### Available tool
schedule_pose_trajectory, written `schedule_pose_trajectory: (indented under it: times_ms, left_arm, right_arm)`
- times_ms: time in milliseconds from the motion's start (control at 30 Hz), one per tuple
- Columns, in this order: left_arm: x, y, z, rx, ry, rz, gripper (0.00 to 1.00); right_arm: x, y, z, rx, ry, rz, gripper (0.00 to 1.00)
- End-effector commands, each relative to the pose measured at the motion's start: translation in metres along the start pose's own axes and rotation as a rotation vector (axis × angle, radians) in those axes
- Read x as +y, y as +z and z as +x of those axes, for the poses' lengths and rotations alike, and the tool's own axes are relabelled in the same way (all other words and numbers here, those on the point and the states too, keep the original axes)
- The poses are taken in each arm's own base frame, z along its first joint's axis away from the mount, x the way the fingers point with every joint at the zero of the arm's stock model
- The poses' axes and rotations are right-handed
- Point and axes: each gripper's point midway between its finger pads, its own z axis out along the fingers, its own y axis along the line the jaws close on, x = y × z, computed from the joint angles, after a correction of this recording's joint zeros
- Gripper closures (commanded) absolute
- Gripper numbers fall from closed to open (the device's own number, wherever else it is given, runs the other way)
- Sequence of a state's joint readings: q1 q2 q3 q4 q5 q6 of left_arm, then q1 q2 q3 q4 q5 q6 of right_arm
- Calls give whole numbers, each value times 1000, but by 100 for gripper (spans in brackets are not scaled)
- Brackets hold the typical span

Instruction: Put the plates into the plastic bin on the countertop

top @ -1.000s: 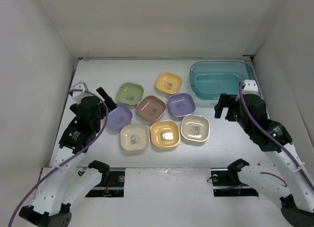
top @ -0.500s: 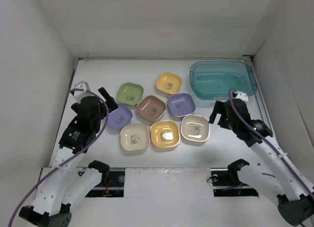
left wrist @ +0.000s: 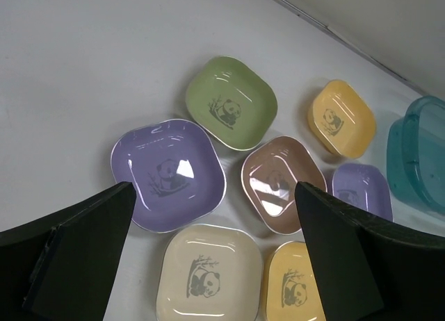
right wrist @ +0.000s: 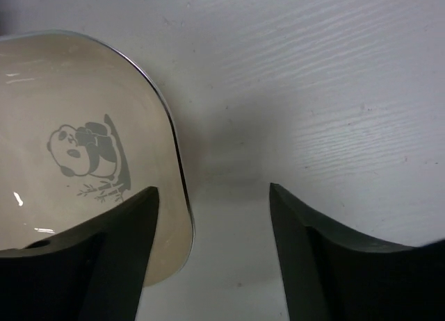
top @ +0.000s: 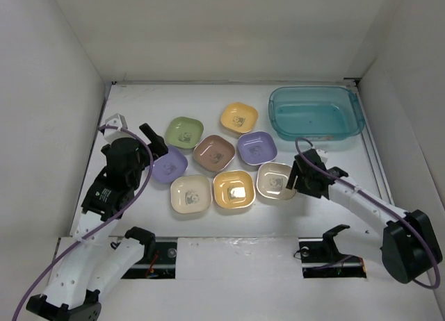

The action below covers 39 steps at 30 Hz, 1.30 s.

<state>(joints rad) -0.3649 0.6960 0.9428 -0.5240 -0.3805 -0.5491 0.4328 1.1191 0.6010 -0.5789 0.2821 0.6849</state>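
The white table, matte with a faint grain, carries everything. The plastic bin, a translucent teal tub with rounded corners and a raised rim, lies beyond the right fingers, slightly to their right, and holds nothing. The task therefore looks barely begun: all eight plates sit in a tight cluster on the table, and every one is left to move. They are shallow rounded squares, glossy enough to throw highlights and probably hard plastic, in green, yellow-orange, brown-pink, purple and cream.

The right fingers are spread apart and hold nothing. They straddle the right-hand rim of a cream plate, one finger over its bowl and the other over bare table, which reads as lining up a pinch on that thin edge. The left fingers are also wide apart and empty, hovering with a purple plate below and between them. Each plate bears a small dark panda print at its centre.
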Motion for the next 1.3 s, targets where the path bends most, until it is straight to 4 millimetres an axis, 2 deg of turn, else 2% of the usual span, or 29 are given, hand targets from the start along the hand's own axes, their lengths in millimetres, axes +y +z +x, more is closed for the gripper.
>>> schedule_pose_trajectory:
  times_ms: [0, 100, 200, 267, 333, 467, 500, 567, 600, 700, 767, 833, 900, 933, 967, 1033, 1067, 1100, 1133, 1167, 1200, 1233, 1267]
  left_arm:
    - [-5, -1, -6, -22, 0, 29, 0]
    - [-5, -1, -6, -22, 0, 29, 0]
    - [-5, -1, -6, -22, 0, 29, 0]
    - [-5, -1, -6, -22, 0, 29, 0]
    - [-5, -1, -6, -22, 0, 29, 0]
    - [-5, -1, -6, -22, 0, 29, 0]
    - [-5, -1, -6, -22, 0, 29, 0]
    - [-5, 1, -4, -15, 4, 24, 0]
    - [-5, 1, -4, -15, 4, 24, 0]
    - [-5, 1, -4, -15, 4, 24, 0]
    - [-5, 1, -4, -15, 4, 24, 0]
    - [-5, 3, -2, -8, 7, 19, 0]
    - [-5, 3, -2, -8, 7, 19, 0]
    - [-5, 3, -2, -8, 7, 19, 0]
    - [-5, 3, -2, -8, 7, 19, 0]
    - [-5, 5, -1, -1, 11, 14, 0]
    - [-5, 5, -1, -1, 11, 14, 0]
    - [-5, 5, -1, -1, 11, 14, 0]
    - [-5, 5, -1, -1, 11, 14, 0]
    - [-5, 2, -3, -9, 7, 20, 0]
    - [-7, 2, -2, -3, 7, 29, 0]
    - [-6, 4, 1, -2, 8, 28, 0]
    - [-8, 1, 0, -3, 3, 44, 0]
  right_arm:
    - [13, 9, -11, -52, 72, -45, 32]
    - [10, 13, -10, -56, 71, -31, 49]
    - [10, 13, -11, -63, 84, -23, 58]
    - [10, 13, -11, -63, 93, -23, 81]
    - [6, 12, -6, -46, 97, -8, 100]
    - [1, 5, -7, -41, 124, 35, 100]
    - [5, -2, -11, -59, 128, 26, 100]
    - [-2, -17, -15, -89, 158, 59, 100]
    - [5, -28, -21, -113, 157, 39, 100]
    - [2, -58, -35, -174, 179, 23, 100]
    - [16, -90, -56, -243, 197, -78, 100]
    - [26, -111, -72, -303, 207, -155, 100]
    - [38, -139, -101, -407, 209, -240, 100]
    - [36, -147, -114, -460, 212, -235, 100]
    - [35, -162, -138, -526, 243, -235, 100]
    - [37, -154, -168, -559, 197, -145, 100]
    - [32, -160, -199, -592, 232, -116, 100]
    - [34, -125, -208, -519, 199, -37, 100]
    - [35, -112, -226, -519, 169, -18, 100]
    - [36, -96, -236, -476, 167, -19, 100]
    - [21, -94, -266, -498, 226, 18, 100]
    - [19, -63, -274, -455, 203, 52, 100]
    - [17, -52, -283, -447, 209, 50, 100]
